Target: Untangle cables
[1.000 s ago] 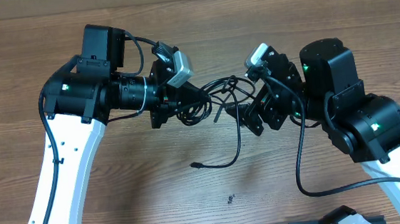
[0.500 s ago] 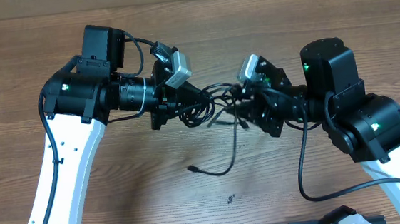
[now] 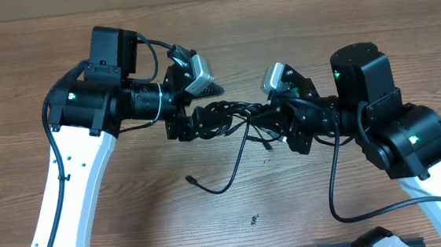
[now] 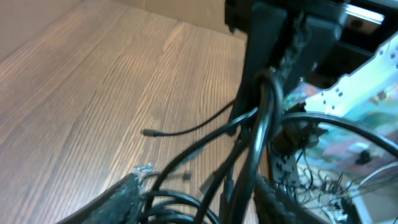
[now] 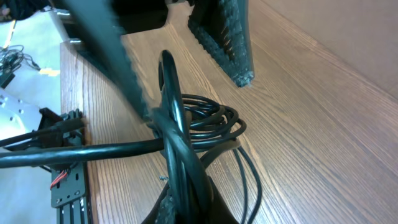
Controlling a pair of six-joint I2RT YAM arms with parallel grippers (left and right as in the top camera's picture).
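Watching cables (image 3: 224, 114) bunched between both arms, one tail hanging in the air (image 3: 133, 209) | right pincer (image 3: 271, 119) pinching cables | left pincer (image 3: 197, 124) spread around them | risk: if I pull now, the tangle tightens or slips out.

The cables (image 3: 231, 111) bunch between left hand (image 3: 203, 122) and right hand (image 3: 264, 120) (mid-scene). One strand (image 3: 192, 179) hangs nearward above the tabletop (image 3: 133, 217).

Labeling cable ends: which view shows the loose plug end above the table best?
Overhead: the loose plug end hangs clear above the table, its whole strand traceable to the cable bundle. Left wrist shows it partly blurred. Right wrist shows only coils, no plug end.
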